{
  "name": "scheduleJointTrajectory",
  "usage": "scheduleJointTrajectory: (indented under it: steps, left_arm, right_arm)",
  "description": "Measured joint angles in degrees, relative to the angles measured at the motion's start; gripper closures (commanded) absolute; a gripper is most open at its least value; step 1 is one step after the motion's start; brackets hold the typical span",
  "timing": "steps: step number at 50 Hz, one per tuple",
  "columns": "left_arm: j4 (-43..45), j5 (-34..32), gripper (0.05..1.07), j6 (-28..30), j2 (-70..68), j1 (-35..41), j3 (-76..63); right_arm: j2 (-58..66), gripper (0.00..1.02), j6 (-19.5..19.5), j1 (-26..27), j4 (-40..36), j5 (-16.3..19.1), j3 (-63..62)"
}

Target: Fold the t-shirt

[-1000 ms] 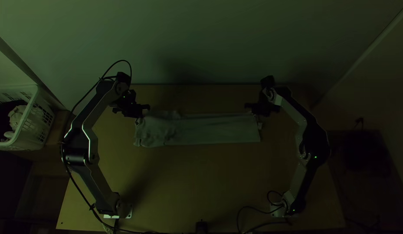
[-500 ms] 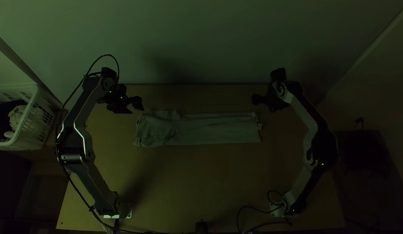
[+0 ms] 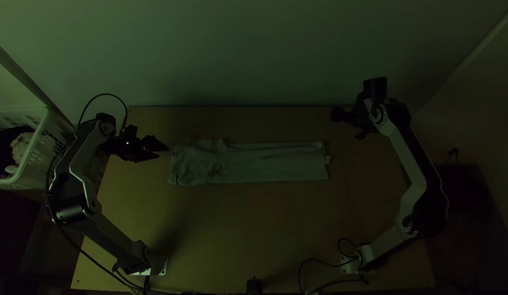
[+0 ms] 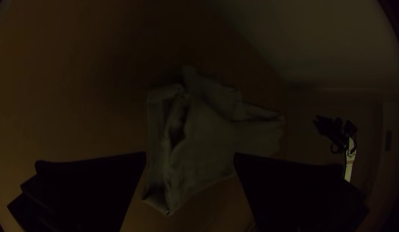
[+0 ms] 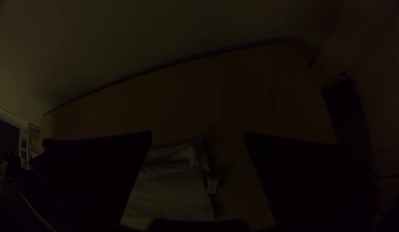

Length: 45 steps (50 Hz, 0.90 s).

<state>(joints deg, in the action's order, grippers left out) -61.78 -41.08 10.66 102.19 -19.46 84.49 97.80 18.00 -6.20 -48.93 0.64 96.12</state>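
Note:
The pale t-shirt (image 3: 264, 163) lies in a long narrow folded strip across the table's far half, its left end rumpled and a small tag at its right end. My left gripper (image 3: 161, 151) is just left of that rumpled end, apart from the cloth. In the left wrist view the left gripper (image 4: 190, 157) stands open, with the shirt (image 4: 208, 137) beyond it. Up and right of the strip's right end is my right gripper (image 3: 346, 125), clear of the cloth. The right wrist view has the right gripper (image 5: 198, 137) open, the shirt's end (image 5: 173, 189) below it.
A white basket (image 3: 32, 183) with cloth in it stands off the table's left side. The pale wall rises behind the table's far edge (image 3: 237, 106). Bare wood (image 3: 254, 229) lies in front of the shirt. Cables (image 3: 319, 265) run along the near edge.
Both arms have drawn outward from the shirt's ends, the left gripper to the left, the right gripper to the right and toward the far edge. The shirt has stayed practically the same.

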Motion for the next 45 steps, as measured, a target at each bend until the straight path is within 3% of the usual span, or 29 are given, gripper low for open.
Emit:
scheduleJointTrajectory:
  steps: [15, 21, 45]
  left_arm:
    - [8.52, -0.42, 0.09, 7.76, 0.0, -3.41, -13.88]
    - [8.96, -3.65, 0.09, 10.27, 0.2, -3.43, -15.61]
    - [10.32, -7.65, 0.09, 10.71, 4.57, -1.09, -14.84]
  right_arm:
    - [-5.49, 0.03, 1.07, -2.8, -0.02, 0.0, -6.23]
    - [-6.05, 0.03, 1.51, -4.42, 0.0, 0.0, -8.22]
    - [-7.69, 0.03, 1.9, -4.9, 0.02, -0.02, -11.23]
